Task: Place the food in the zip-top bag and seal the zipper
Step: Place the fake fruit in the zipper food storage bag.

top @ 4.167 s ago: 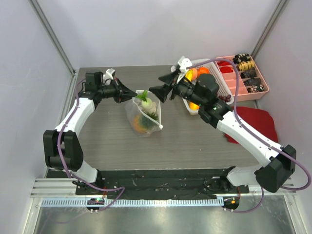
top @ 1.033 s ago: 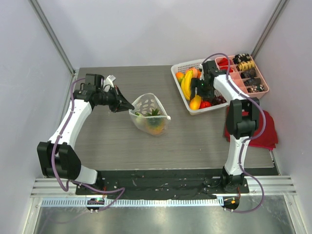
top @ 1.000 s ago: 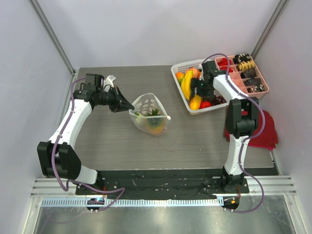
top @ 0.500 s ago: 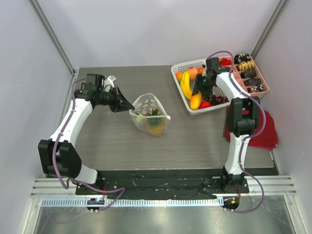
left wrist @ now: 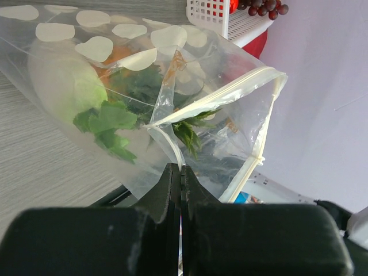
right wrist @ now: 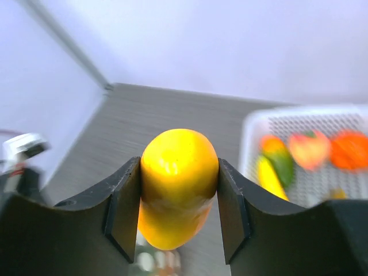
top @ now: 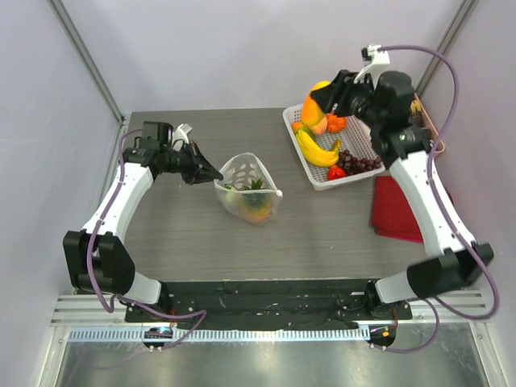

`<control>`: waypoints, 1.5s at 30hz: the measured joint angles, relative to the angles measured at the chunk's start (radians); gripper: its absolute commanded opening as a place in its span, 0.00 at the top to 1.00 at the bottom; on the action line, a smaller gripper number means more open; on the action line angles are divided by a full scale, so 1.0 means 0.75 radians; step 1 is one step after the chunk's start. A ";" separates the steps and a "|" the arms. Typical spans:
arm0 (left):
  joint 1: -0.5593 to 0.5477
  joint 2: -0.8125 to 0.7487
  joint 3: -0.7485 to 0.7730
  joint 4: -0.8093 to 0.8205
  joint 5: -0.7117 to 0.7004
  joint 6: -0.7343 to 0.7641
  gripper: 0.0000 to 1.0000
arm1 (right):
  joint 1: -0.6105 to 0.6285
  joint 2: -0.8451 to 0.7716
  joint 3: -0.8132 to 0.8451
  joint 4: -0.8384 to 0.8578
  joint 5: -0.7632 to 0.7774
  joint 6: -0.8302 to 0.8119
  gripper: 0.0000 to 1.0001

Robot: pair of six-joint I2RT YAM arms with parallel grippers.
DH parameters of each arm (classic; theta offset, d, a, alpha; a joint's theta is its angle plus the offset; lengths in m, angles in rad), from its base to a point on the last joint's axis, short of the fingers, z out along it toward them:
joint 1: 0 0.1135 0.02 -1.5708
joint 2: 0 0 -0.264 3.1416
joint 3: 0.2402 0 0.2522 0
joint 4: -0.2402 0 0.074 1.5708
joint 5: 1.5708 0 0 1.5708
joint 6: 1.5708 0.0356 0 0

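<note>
The clear dotted zip-top bag (top: 246, 189) lies on the table middle with its mouth open; a white radish, green leaves and an orange fruit show inside it (left wrist: 86, 86). Its whitish zipper strip (left wrist: 230, 92) runs along the mouth. My left gripper (top: 211, 175) is shut on the bag's mouth edge (left wrist: 172, 155). My right gripper (top: 318, 103) is raised above the white basket (top: 300, 161), shut on a yellow-orange mango-shaped fruit (right wrist: 178, 184), which also shows in the top view (top: 314, 107).
The white mesh basket holds a banana (top: 316, 147), grapes (top: 359, 161), a red piece (top: 336, 172) and orange pieces (top: 336, 122). A red cloth (top: 399, 211) lies right of it. The pink tray (top: 433, 122) is mostly hidden behind my right arm.
My right gripper has lifted out of the basket holding the yellow-orange fruit and now points left toward the bag. My left gripper has kept hold of the bag's mouth.
</note>
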 measured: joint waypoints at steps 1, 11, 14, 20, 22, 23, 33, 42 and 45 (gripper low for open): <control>0.000 0.000 0.000 0.004 0.003 -0.006 1.00 | 0.045 -0.056 -0.053 0.070 0.001 -0.002 0.99; 0.000 0.000 0.000 0.048 0.049 -0.058 1.00 | 0.608 -0.190 -0.585 0.771 -0.015 -0.237 0.99; 0.000 0.000 0.000 0.054 0.058 -0.068 1.00 | 0.666 -0.119 -0.634 0.844 -0.015 -0.305 0.99; 0.000 0.000 0.000 0.062 0.077 -0.081 1.00 | 0.712 -0.017 -0.679 0.952 -0.014 -0.375 0.97; 0.000 0.000 0.000 0.065 0.079 -0.081 1.00 | 0.719 0.009 -0.679 0.979 -0.007 -0.382 0.95; 0.000 0.000 0.000 0.066 0.079 -0.081 1.00 | 0.722 0.021 -0.679 0.991 -0.004 -0.384 0.93; 0.002 0.014 0.000 0.068 0.091 -0.082 1.00 | 0.732 0.107 -0.679 1.024 0.025 -0.340 0.20; 0.006 0.015 0.000 0.072 0.105 -0.082 1.00 | 0.697 0.082 -0.503 0.768 0.044 -0.239 0.05; 0.006 0.015 0.000 0.077 0.107 -0.082 1.00 | 0.591 0.049 -0.409 0.685 0.007 -0.194 0.05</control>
